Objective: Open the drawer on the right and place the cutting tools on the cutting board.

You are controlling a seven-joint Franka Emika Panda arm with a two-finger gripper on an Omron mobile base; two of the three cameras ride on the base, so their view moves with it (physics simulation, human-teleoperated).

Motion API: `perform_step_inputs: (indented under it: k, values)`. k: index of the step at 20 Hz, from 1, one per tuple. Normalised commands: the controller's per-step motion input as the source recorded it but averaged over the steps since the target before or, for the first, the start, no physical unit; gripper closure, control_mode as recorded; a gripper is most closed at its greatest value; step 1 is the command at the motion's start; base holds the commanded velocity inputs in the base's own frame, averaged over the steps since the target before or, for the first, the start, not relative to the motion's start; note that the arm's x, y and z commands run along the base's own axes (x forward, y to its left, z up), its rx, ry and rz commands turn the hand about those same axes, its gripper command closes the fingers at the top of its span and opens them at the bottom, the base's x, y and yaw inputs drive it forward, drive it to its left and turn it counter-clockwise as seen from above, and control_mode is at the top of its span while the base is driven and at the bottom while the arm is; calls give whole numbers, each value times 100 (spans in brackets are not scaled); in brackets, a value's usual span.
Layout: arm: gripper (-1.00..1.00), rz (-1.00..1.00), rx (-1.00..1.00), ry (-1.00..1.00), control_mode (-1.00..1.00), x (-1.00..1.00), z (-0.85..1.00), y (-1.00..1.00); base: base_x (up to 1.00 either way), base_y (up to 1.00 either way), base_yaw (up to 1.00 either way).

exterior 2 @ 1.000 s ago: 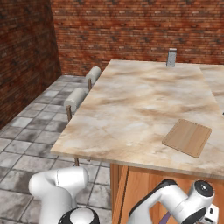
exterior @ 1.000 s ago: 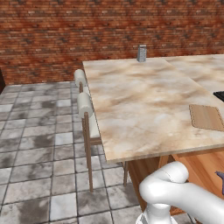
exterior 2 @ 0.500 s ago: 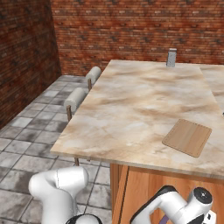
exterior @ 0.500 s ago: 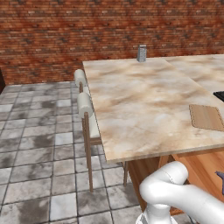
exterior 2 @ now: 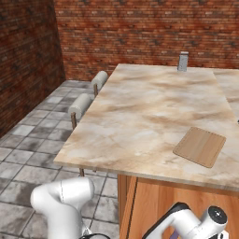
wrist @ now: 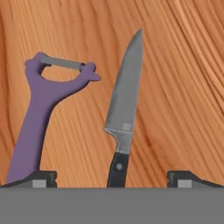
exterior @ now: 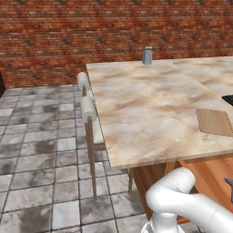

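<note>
Since one second ago, only the arm has sunk lower toward the drawer (wrist: 175, 87). Gripper (wrist: 112, 177) wide apart, holding nothing, straddles the knife (wrist: 124, 109) handle; peeler (wrist: 41, 118) lies left of it, so grasping comes next.

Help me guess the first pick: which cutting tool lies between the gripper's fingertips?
The knife: its dark handle runs down between the fingertips, whereas the purple peeler lies by the left tip.

Purple forked peeler (wrist: 41, 118) and grey-bladed, dark-handled knife (wrist: 124, 109) side by side, apart, flat on the drawer's wooden floor (wrist: 183, 87), bare tan cutting board (exterior 2: 200, 146) near the countertop's front edge
</note>
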Motion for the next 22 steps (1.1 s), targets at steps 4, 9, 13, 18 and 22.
perform_step_inputs:
  k: [4, 9, 13, 18, 22]
  values:
    - [-100, 0, 1, 0, -100, 4, -25, -1, 0, 0, 0]
    - [-100, 0, 3, 0, -100, 0, -28, -21, 0, 0, 0]
    - [-100, 0, 4, 0, -100, 0, -15, -15, 0, 0, 0]
    - [-100, 0, 3, 0, -100, 0, -5, 0, 0, 0, 0]
    - [-100, 0, 0, 1, -100, 0, -24, 5, 0, 0, 0]
